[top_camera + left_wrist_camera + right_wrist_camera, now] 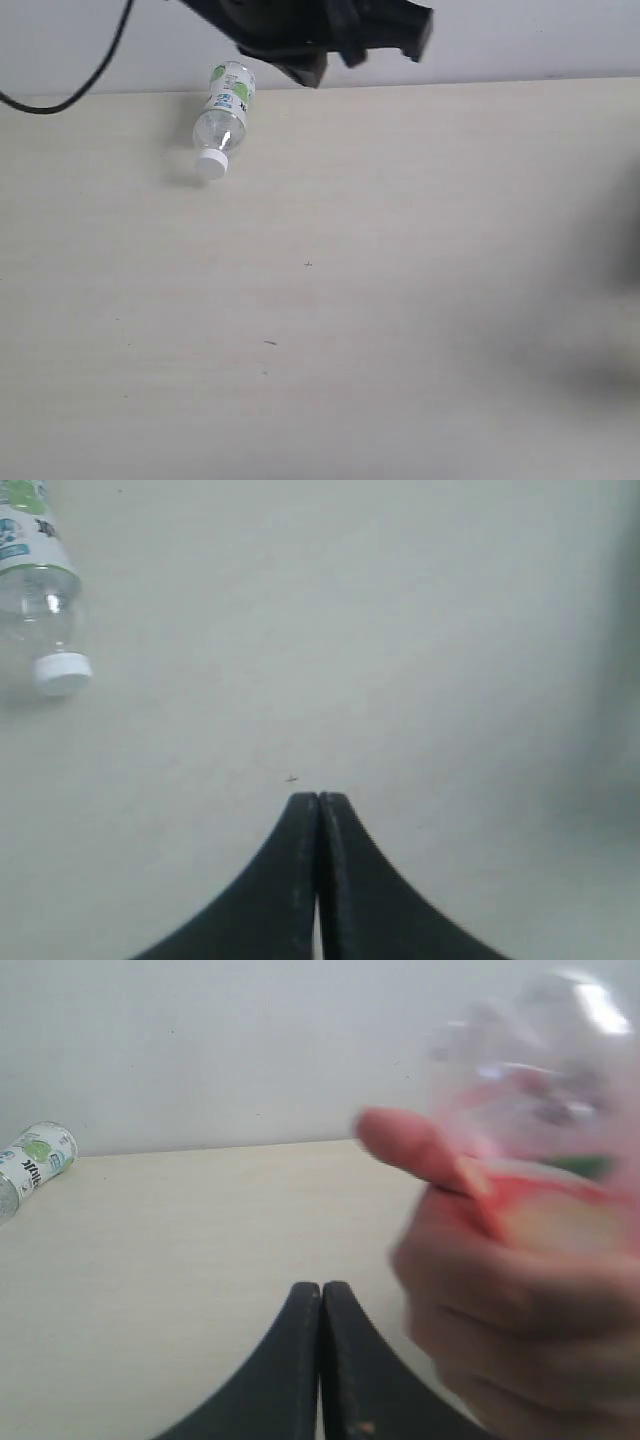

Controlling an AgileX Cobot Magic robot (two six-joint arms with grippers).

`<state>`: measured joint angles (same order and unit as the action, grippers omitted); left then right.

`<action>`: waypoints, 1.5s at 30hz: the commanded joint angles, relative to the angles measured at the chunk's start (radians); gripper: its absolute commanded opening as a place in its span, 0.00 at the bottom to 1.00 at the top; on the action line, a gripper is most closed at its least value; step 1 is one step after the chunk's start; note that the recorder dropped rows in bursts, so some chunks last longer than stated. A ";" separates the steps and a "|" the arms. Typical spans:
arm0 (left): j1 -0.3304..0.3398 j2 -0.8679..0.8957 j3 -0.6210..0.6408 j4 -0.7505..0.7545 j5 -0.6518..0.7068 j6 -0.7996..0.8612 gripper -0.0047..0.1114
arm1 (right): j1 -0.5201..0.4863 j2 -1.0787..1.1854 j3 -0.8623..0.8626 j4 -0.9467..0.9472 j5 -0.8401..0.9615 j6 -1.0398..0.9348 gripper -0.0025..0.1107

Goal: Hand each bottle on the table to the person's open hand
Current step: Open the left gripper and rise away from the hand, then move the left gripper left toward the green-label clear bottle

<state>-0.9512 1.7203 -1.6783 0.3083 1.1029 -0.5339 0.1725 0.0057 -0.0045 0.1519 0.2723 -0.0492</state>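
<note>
One green-labelled bottle lies on its side near the far edge of the table, its white cap toward the camera in the exterior view. The left claw is closed on nothing, tips pressed together over the table and well apart from that bottle. The right claw is closed too, and empty. Near it the person's hand grips a second bottle (blurred, reddish label).
</note>
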 commanded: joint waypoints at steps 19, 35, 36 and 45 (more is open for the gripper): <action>0.646 -0.474 0.646 -0.746 -0.361 0.838 0.04 | -0.005 -0.006 0.005 -0.001 -0.005 0.002 0.02; 0.744 -0.370 0.646 -1.021 -0.398 1.214 0.04 | -0.005 -0.006 0.005 -0.001 -0.005 0.002 0.02; 0.744 -0.369 0.646 -1.021 -0.429 1.214 0.04 | -0.005 -0.006 0.005 -0.001 -0.005 0.002 0.02; 0.744 -0.148 0.335 -0.786 -0.398 0.906 0.04 | -0.005 -0.006 0.005 -0.001 -0.005 0.002 0.02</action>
<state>-0.2102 1.4914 -1.2379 -0.5576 0.6367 0.4721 0.1725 0.0057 -0.0045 0.1519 0.2723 -0.0492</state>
